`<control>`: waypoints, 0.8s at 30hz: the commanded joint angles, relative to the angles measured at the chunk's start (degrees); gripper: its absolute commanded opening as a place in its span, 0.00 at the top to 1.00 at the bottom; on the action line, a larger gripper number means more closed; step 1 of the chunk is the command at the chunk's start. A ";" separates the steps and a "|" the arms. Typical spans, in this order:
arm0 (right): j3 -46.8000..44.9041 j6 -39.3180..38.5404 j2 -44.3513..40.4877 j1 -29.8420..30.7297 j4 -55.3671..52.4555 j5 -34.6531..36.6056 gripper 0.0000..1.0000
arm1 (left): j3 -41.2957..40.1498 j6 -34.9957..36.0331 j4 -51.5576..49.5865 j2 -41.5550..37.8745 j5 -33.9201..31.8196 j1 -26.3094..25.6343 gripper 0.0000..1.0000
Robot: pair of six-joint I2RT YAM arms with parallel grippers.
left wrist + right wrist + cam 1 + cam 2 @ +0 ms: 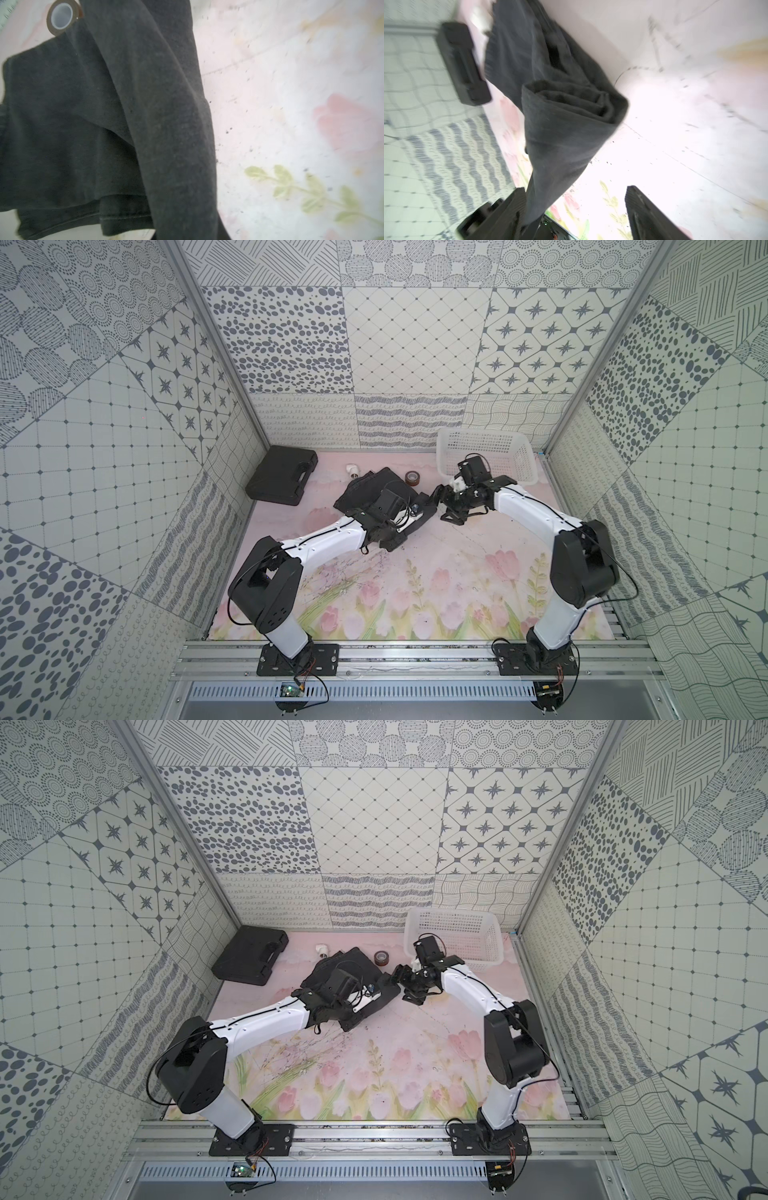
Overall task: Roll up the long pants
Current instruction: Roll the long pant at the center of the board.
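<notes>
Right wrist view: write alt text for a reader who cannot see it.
Dark long pants, partly rolled, fill the centre, the roll's open end showing spiralled layers toward the camera. Nearest the camera, the right gripper has its jaws open, a strip of fabric running beside one. A black case lies beyond on the floral table.
</notes>
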 commanded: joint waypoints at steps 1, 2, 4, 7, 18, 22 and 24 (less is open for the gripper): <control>-5.58 -2.52 -7.77 -4.47 0.59 -2.59 0.20 | -0.13 -39.25 6.66 0.48 46.20 5.93 1.00; -7.37 -3.20 -9.29 -4.63 0.63 -3.19 0.20 | -0.92 -44.45 9.67 1.79 48.74 6.50 1.00; -10.35 -3.79 -11.01 -3.76 1.09 -4.44 0.20 | -2.17 -49.54 12.36 5.00 49.80 6.98 1.00; -14.22 -1.44 -11.21 -0.38 5.23 -4.97 0.19 | -2.09 -53.35 16.85 10.58 53.04 7.06 1.00; -19.62 9.93 0.63 3.94 25.14 0.03 0.12 | -5.93 -60.57 32.43 13.66 55.73 5.60 1.00; -16.87 12.97 6.82 4.73 30.46 1.55 0.14 | -8.00 -60.11 33.35 13.61 55.12 4.93 1.00; -13.53 11.60 9.90 5.94 27.72 1.98 0.23 | -9.01 -60.04 34.35 13.45 54.35 4.86 1.00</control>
